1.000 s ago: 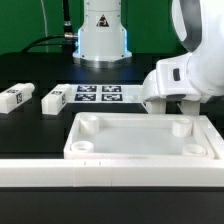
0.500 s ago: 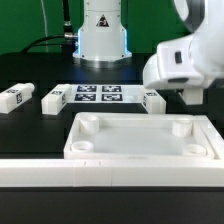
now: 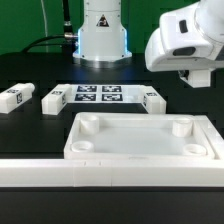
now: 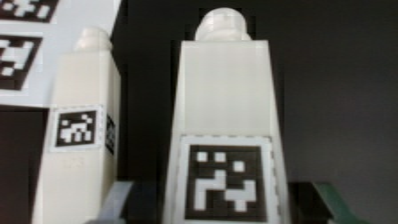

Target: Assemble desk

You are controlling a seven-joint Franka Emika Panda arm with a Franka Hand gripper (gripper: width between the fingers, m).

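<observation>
Aloft, my gripper (image 3: 200, 78) is clamped on one leg (image 4: 222, 110). A tilted approach could jam it against a socket (image 3: 181, 127) in the tabletop (image 3: 140, 142).

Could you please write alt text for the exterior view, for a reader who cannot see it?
A white tray-like tabletop with four round corner sockets lies on a black table. Behind it is the marker board, with two legs on the exterior view's left and a third leg on its right. The gripper hangs high on that right.
</observation>
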